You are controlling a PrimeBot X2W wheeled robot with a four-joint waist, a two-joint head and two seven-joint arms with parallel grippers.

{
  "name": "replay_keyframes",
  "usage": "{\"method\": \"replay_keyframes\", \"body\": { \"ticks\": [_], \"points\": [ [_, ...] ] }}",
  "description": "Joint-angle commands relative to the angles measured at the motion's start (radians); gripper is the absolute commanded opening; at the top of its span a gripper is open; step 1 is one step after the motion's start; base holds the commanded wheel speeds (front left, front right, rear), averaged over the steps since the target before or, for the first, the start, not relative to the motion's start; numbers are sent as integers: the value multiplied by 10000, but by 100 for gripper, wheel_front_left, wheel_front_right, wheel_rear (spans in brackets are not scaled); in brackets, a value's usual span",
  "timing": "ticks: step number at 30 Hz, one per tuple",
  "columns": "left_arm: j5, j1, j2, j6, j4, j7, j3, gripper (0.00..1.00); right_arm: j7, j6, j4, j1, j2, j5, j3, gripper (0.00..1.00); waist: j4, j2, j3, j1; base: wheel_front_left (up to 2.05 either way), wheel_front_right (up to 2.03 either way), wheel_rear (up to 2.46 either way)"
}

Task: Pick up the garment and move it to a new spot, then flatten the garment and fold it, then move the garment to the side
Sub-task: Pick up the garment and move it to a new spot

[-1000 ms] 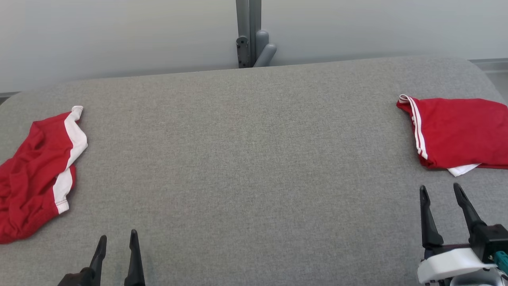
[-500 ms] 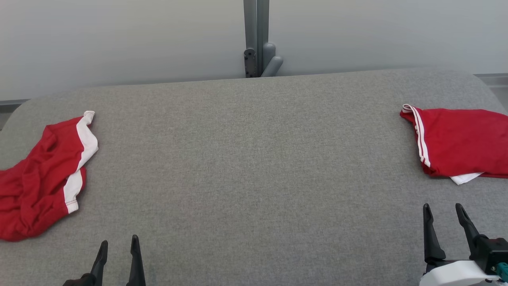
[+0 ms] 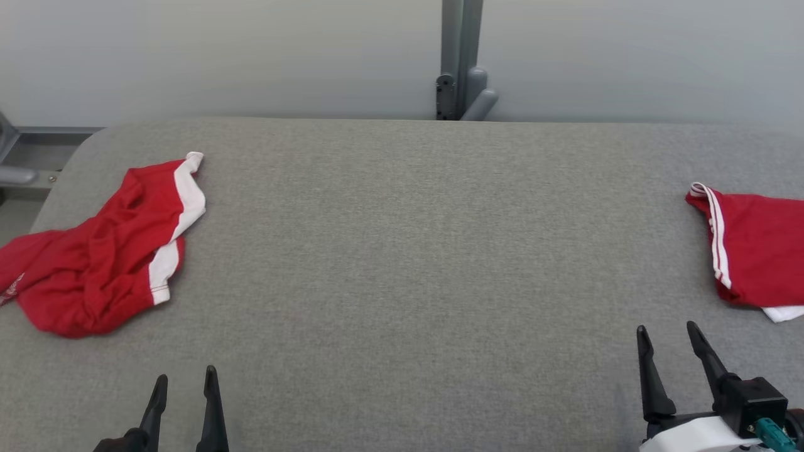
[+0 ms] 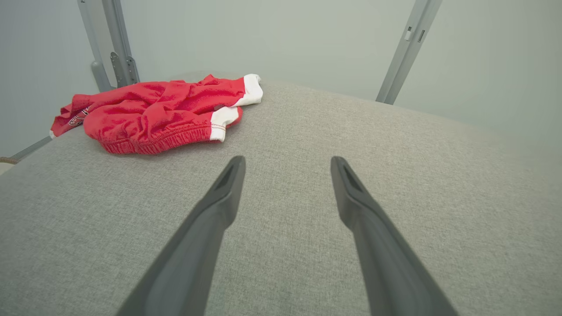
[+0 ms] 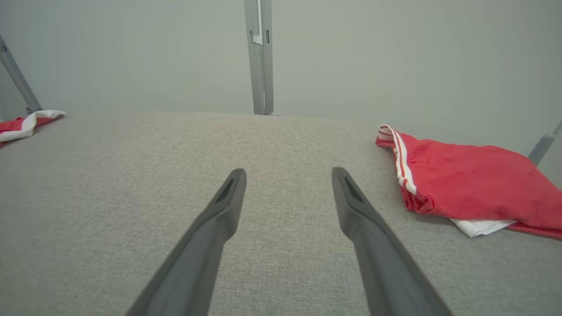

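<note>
A crumpled red garment [image 3: 100,263] with a white side panel lies at the table's far left; in the left wrist view the garment [image 4: 162,112] sits ahead and to the left of my fingers. A second red garment [image 3: 754,257] with white stripes lies folded at the right edge, and the right wrist view has this folded garment [image 5: 470,184] to the right of my fingers. My left gripper [image 3: 186,375] [image 4: 285,160] is open and empty near the front edge. Just as open and empty, my right gripper [image 3: 666,328] [image 5: 287,172] hovers at the front right.
The grey fabric-covered table [image 3: 408,251] has rounded corners and a wide bare middle. A grey metal post [image 3: 461,59] with a bracket stands behind the far edge against a pale wall. Another frame bar [image 3: 19,154] shows past the left corner.
The head camera has turned to the left, so the whole picture has shifted right and more of the crumpled garment shows. Both grippers stay open; neither garment has moved on the table.
</note>
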Motion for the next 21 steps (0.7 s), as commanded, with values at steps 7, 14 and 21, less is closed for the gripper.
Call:
{"method": "replay_keyframes", "body": {
  "ticks": [7, 14, 21],
  "points": [
    [-134, 300, 29, 118, -15, -1, 301, 100, -26, -14, 16, -52, -27, 97, 1061, 100, 2418, 44, -269, 0, 0, 0, 0],
    [-298, 550, 24, 206, -152, -1, 791, 100, -26, -14, 125, -181, -31, 175, 1924, 100, 3258, 44, -327, 0, 0, 0, 0],
    [-733, -289, 27, -137, 183, -1, 991, 100, -26, -12, -2, -328, -31, 426, 2090, 100, 2921, 44, 261, 0, 0, 0, 0]
  ]
}}
